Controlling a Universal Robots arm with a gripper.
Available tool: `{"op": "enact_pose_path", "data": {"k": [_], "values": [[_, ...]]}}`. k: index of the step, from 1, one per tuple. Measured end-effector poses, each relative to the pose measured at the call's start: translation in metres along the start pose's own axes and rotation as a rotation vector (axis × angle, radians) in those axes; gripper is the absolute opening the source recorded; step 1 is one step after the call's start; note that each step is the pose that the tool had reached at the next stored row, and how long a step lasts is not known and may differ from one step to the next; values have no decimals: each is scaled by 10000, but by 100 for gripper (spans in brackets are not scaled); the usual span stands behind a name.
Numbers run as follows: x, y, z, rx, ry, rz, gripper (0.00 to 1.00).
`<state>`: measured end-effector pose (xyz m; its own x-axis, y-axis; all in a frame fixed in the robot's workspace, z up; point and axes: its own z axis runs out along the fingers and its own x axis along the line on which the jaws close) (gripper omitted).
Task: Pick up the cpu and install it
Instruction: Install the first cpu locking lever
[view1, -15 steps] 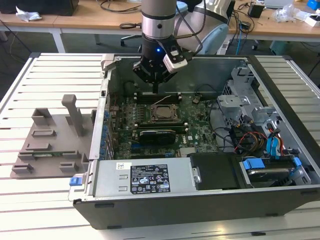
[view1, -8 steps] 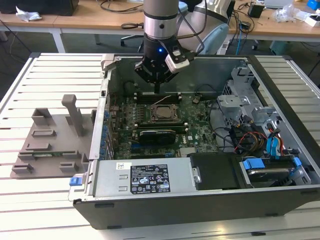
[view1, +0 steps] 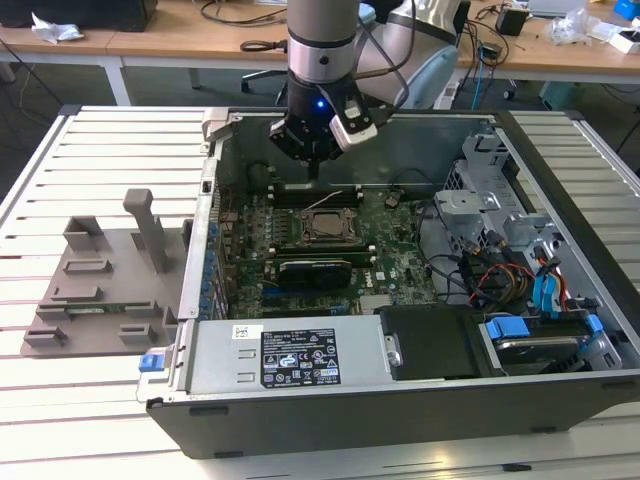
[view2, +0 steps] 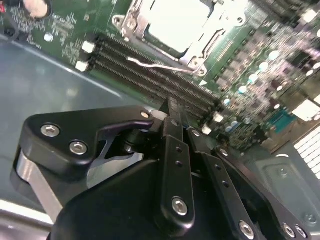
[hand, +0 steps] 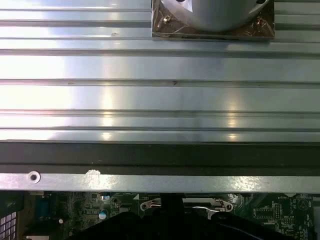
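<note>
A: We see the tool (view1: 313, 165) hanging inside the open computer case (view1: 560, 200), over the far edge of the motherboard (view1: 400, 265), just above the memory slots (view1: 315, 195).

B: How far open is it?

A: In the second wrist view the black fingers (view2: 176, 125) run side by side to a narrow tip with no gap we can see, so we read the tool (view2: 172, 107) as closed, and closed on nothing. It touches nothing on the board either; the tip hovers over the memory slots (view2: 150, 75).

B: And the cpu?

A: The cpu (view1: 322, 226) lies flat in the socket at the middle of the motherboard, nearer the camera than the tool. In the second wrist view its pale metal top (view2: 177, 20) sits inside the silver socket frame (view2: 202, 50), with the thin wire lever (view2: 155, 64) raised, slanting away from the frame with its free end over the slots.

B: Anything else on the bench?

A: On the slatted bench (view1: 90, 160), at the exterior view's left, the grey plastic tray (view1: 100, 290) with upright pegs stands beside the case.
</note>
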<state>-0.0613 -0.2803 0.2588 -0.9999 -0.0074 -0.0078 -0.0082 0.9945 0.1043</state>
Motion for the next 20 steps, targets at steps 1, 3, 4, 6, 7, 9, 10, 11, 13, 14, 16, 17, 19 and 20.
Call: {"op": "enact_pose_path", "data": {"k": [1, 3, 4, 6, 7, 9, 10, 11, 13, 14, 16, 17, 19, 20], "values": [[0, -11, -1, -125, -1, 2, 11], [0, -20, -1, -198, -4, 3, 11], [1, -20, -1, -198, -3, 4, 11], [0, -21, -2, -197, -3, 2, 11], [1, -21, -1, -197, -2, 3, 11], [1, -22, 3, -199, -3, 3, 11], [1, -22, 6, -199, -2, 3, 11], [1, -22, 8, -199, -2, 3, 11], [1, -22, 10, -198, -1, 3, 11], [1, -23, 12, -200, -3, 2, 11], [2, -24, 23, -200, -3, 1, 11], [2, -25, 31, -200, -3, 2, 11], [2, -26, 42, -200, -2, 3, 11], [2, -27, 44, -198, -1, 2, 11]]}}
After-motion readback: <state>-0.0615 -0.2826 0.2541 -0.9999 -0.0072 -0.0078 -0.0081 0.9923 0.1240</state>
